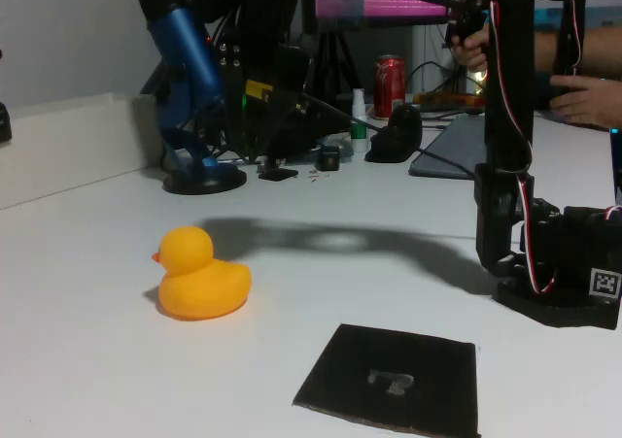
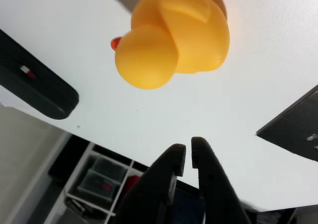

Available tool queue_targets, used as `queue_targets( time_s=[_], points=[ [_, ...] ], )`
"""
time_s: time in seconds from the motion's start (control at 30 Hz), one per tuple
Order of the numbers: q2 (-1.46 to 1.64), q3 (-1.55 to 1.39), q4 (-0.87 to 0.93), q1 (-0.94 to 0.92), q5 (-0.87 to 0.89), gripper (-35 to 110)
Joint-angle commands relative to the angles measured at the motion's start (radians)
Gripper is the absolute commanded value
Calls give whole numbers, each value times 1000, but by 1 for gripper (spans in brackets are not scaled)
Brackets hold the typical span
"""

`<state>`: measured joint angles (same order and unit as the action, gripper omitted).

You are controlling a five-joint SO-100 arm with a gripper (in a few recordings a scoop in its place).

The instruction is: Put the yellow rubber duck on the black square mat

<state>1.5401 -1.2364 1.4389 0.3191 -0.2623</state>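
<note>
The yellow rubber duck (image 1: 200,275) stands upright on the white table, left of centre, beak pointing left. In the wrist view the duck (image 2: 174,35) is seen from above, well clear of my fingers. The black square mat (image 1: 394,378) lies flat near the front edge, to the right of the duck and apart from it, with a pale mark at its centre; a corner of the mat (image 2: 298,129) shows at the right of the wrist view. My gripper (image 2: 189,157) is shut with nothing in it. In the fixed view the gripper (image 1: 275,156) hangs behind the duck.
My arm's base (image 1: 559,273) stands at the right. A blue microphone (image 1: 190,59), a red can (image 1: 390,84), a laptop and cables crowd the back. A person's hands (image 1: 583,93) are at the back right. A dark device (image 2: 35,85) lies left of the duck.
</note>
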Motion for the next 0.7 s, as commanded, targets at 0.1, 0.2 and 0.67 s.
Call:
queue_targets(
  time_s=[0.1, 0.2, 0.67],
  points=[
    [21, 32, 0, 35, -21, 13],
    [21, 31, 0, 43, -23, 24],
    [-124, 55, -2, 46, -23, 31]
  ],
)
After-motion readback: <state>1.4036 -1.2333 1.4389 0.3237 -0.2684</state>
